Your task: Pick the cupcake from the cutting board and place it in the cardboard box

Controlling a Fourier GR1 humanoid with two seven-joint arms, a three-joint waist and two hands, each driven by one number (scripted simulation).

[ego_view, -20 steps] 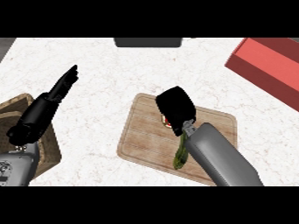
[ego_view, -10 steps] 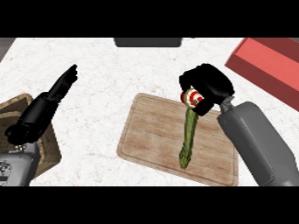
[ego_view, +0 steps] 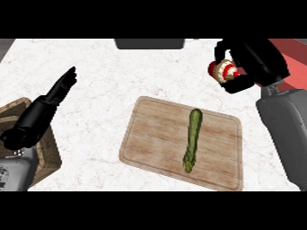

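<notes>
In the head view, the right hand [ego_view: 252, 58] is curled around the cupcake [ego_view: 222, 69], which has white and red parts, and holds it above the worktop [ego_view: 116, 76] near its far right corner. Just behind the hand lies a red surface [ego_view: 305, 63] at the right edge; whether it is a box I cannot tell. The wooden cutting board [ego_view: 156, 134], rectangular with rounded corners and visible grain, lies near the front edge and carries only a long green asparagus [ego_view: 192, 140]. The worktop is pale speckled stone. The left hand [ego_view: 53, 94] rests open with straight fingers near the left edge. Under its forearm, a woven basket [ego_view: 0, 119] sits at the front left corner. A dark object [ego_view: 149, 43] lies at the far edge.
</notes>
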